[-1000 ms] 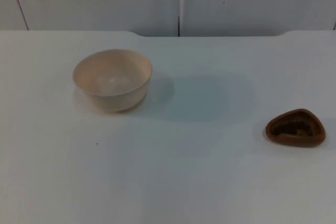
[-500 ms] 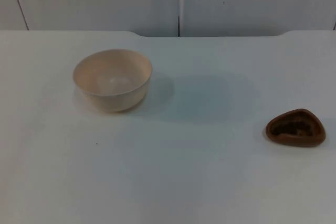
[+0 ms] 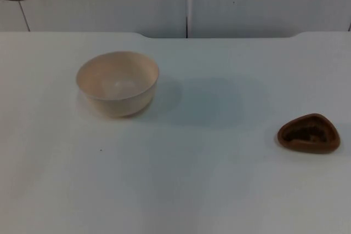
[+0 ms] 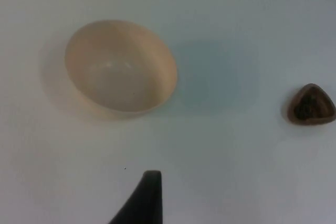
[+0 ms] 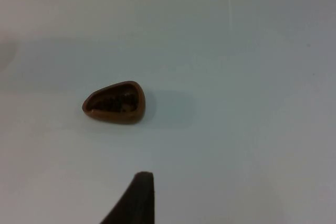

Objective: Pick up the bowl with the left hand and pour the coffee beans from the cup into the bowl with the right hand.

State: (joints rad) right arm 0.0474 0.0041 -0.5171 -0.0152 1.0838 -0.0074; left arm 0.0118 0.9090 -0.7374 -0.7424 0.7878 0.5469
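Nothing done yet. Cream round plastic bowl [image 4: 121, 66] empty on white table [image 3: 192, 179], well ahead of left gripper [image 4: 144, 198]. Brown rounded-triangular cup [image 5: 114, 102] with coffee beans [image 5: 113, 103] untouched, ahead of right gripper [image 5: 134, 198]. Finger state: cannot tell. Grasp, lift, pour remain.

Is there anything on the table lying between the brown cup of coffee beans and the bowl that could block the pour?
Nothing visible does: the table between the cup and the bowl is bare white.
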